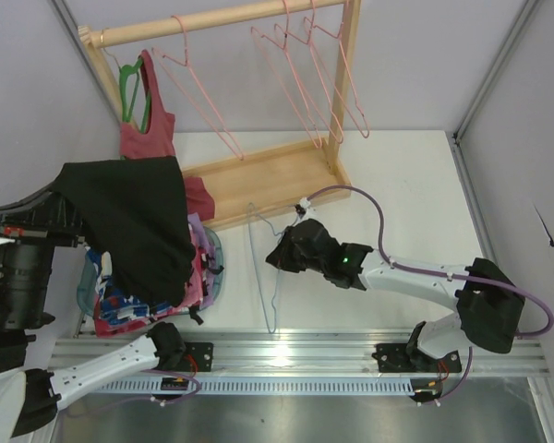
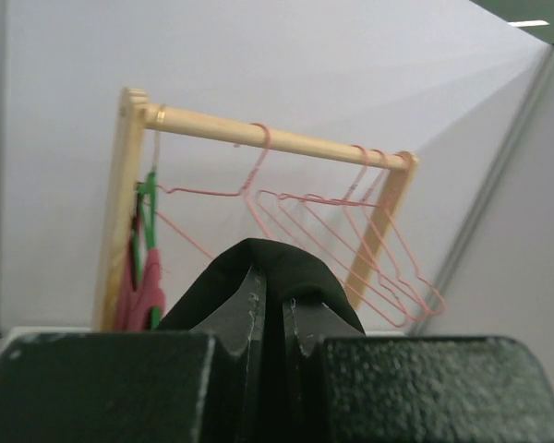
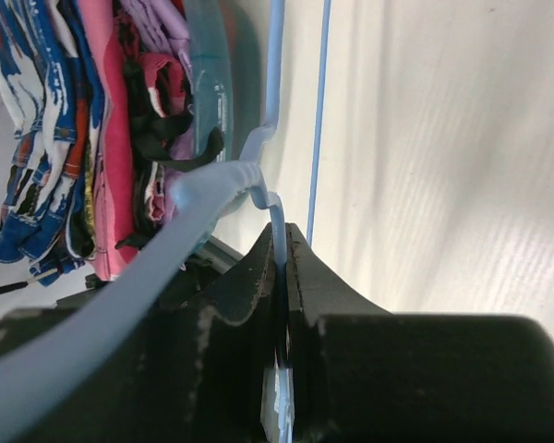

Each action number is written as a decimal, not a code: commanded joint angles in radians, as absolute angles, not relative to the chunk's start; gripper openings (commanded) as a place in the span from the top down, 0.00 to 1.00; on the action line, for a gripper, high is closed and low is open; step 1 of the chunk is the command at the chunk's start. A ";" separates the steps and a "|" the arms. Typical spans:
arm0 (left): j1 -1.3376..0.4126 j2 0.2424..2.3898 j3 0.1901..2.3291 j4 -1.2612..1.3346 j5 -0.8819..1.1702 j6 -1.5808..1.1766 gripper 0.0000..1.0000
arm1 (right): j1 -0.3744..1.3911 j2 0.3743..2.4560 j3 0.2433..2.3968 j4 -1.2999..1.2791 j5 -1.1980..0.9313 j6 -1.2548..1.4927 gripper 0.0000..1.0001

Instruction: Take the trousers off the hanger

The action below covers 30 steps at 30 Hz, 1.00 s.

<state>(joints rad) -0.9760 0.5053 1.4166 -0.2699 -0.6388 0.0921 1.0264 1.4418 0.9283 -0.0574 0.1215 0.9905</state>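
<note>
A white table (image 1: 397,185) sits between pale grey walls, with a metal rail (image 1: 305,355) across the bottom of the top view where both arms are bolted. At upper left a green hanger (image 1: 129,88) carries a red garment (image 1: 148,134) on a wooden rack (image 1: 258,175), and pink hangers (image 1: 300,83) hang further right along its bar. At lower left a teal basket (image 1: 212,263) holds mixed coloured clothes. The left arm rises at the left edge; its wrist view shows the left gripper (image 2: 275,300) clamped tight on a fold of the trousers (image 1: 129,221), which drape as a black sheet over the basket and part of the red garment. The hanger (image 1: 266,309) is held over the table at centre, just right of the basket and well apart from the trousers, bare of cloth. The right arm reaches from lower right across to the centre, low and nearly level, and the right gripper (image 1: 279,257) pinches the hanger's wire (image 3: 273,83), its jaws closed against it.
</note>
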 commanded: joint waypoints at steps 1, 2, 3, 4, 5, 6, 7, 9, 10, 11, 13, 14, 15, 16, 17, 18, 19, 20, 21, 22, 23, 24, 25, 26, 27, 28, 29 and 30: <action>-0.979 0.476 1.459 -0.253 -0.774 0.205 1.00 | 1.014 1.393 0.907 -0.075 0.161 0.970 1.00; -0.979 0.474 1.453 -0.252 -0.804 0.228 1.00 | 1.012 1.387 0.902 -0.078 0.163 0.968 1.00; -0.979 0.476 1.445 -0.256 -0.830 0.265 1.00 | 1.008 1.384 0.896 -0.084 0.164 0.966 1.00; -0.979 0.482 1.447 -0.265 -0.853 0.278 1.00 | 1.008 1.381 0.893 -0.086 0.167 0.968 1.00; -0.977 0.483 1.448 -0.276 -0.862 0.284 1.00 | 1.006 1.378 0.890 -0.087 0.167 0.966 1.00; -0.979 0.485 1.450 -0.282 -0.873 0.304 1.00 | 1.003 1.376 0.887 -0.090 0.167 0.968 1.00; -0.979 0.483 1.453 -0.282 -0.890 0.316 1.00 | 1.003 1.374 0.884 -0.094 0.170 0.968 1.00; -0.979 0.477 1.448 -0.247 -0.920 0.383 1.00 | 1.002 1.371 0.877 -0.094 0.173 0.972 1.00; -0.979 0.476 1.448 -0.236 -0.936 0.408 1.00 | 1.002 1.371 0.870 -0.092 0.173 0.973 1.00; -0.979 0.477 1.448 -0.218 -0.959 0.452 1.00 | 1.002 1.370 0.867 -0.087 0.173 0.974 1.00; -0.982 0.485 1.460 -0.216 -0.989 0.495 1.00 | 0.999 1.374 0.862 -0.084 0.167 0.973 1.00; -0.982 0.497 1.459 -0.201 -1.002 0.555 1.00 | 0.997 1.377 0.862 -0.083 0.167 0.974 1.00; -0.982 0.503 1.453 -0.192 -1.011 0.587 1.00 | 0.996 1.384 0.862 -0.083 0.163 0.974 1.00; -0.982 0.509 1.439 -0.167 -1.040 0.650 1.00 | 0.993 1.384 0.862 -0.080 0.160 0.973 1.00; -0.982 0.521 1.436 -0.161 -1.052 0.676 1.00 | 0.991 1.385 0.861 -0.077 0.158 0.971 1.00; -0.982 0.526 1.431 -0.163 -1.058 0.690 1.00 | 0.991 1.388 0.861 -0.077 0.156 0.971 1.00; -0.982 0.531 1.433 -0.167 -1.060 0.707 1.00 | 0.989 1.390 0.859 -0.075 0.153 0.973 1.00; -0.982 0.534 1.434 -0.190 -1.054 0.734 1.00 | 0.985 1.390 0.859 -0.072 0.152 0.973 1.00; -0.982 0.534 1.433 -0.195 -1.051 0.753 1.00 | 0.983 1.390 0.859 -0.072 0.149 0.971 1.00; -0.982 0.528 1.422 -0.196 -1.054 0.777 1.00 | 0.982 1.390 0.858 -0.072 0.147 0.971 1.00; -0.982 0.522 1.401 -0.174 -1.060 0.829 1.00 | 0.977 1.388 0.856 -0.077 0.149 0.966 1.00; -0.982 0.508 1.387 -0.154 -1.081 0.853 1.00 | 0.976 1.387 0.853 -0.078 0.149 0.968 1.00; -0.982 0.500 1.384 -0.147 -1.089 0.867 1.00 | 0.973 1.382 0.850 -0.078 0.149 0.966 1.00; -0.982 0.492 1.379 -0.161 -1.092 0.862 1.00 | 0.971 1.381 0.847 -0.078 0.146 0.966 1.00; -0.982 0.483 1.376 -0.178 -1.082 0.850 1.00 | 0.965 1.379 0.839 -0.077 0.144 0.966 1.00; -0.982 0.459 1.370 -0.193 -1.074 0.842 1.00 | 0.962 1.379 0.836 -0.075 0.143 0.966 1.00; -0.982 0.445 1.361 -0.198 -1.069 0.850 1.00 | 0.959 1.381 0.833 -0.072 0.134 0.968 1.00; -0.982 0.428 1.332 -0.196 -1.062 0.859 1.00 | 0.956 1.381 0.833 -0.072 0.132 0.965 1.00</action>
